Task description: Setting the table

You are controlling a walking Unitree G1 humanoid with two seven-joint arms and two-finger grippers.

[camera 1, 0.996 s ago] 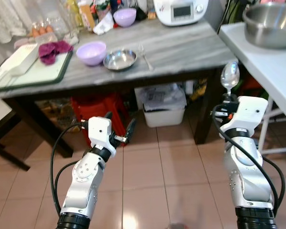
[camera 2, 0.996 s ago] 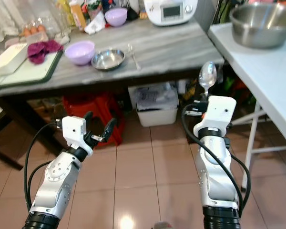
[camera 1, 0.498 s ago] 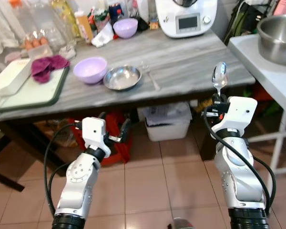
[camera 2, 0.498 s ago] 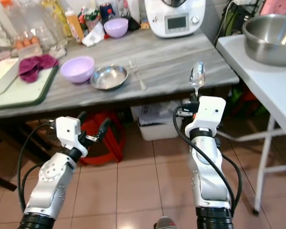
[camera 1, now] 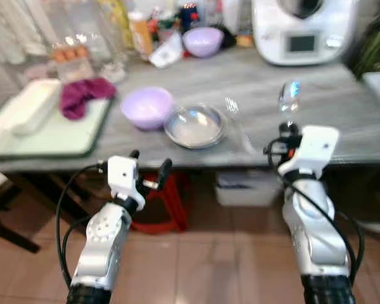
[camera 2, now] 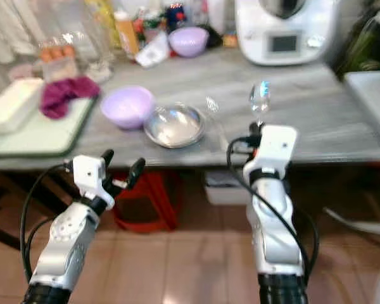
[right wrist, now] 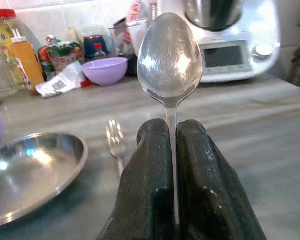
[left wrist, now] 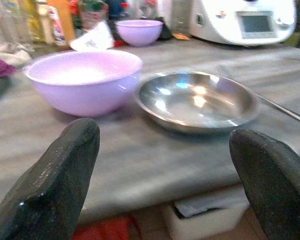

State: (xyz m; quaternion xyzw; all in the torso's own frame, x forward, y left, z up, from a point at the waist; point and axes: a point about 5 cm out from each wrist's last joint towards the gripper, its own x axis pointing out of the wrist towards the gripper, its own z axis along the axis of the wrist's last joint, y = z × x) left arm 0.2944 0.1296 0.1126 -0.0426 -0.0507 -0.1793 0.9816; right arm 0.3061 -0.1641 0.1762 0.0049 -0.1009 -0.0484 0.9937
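- I've walked in closer: the table sits nearer than a second ago, so placing comes next.
- Steel plate and lilac bowl look empty; a fork lies beside the plate.
- Right gripper, jaws clenched on the upright spoon, at the table's edge.
- Left gripper, jaws released, holds nothing.

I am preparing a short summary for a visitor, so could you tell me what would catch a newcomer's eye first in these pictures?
The spoon stands upright, pinched in the right gripper before the grey table. On the table, a steel plate sits beside a lilac bowl, with a fork on the plate's other side. The left gripper hangs open, low before the table.
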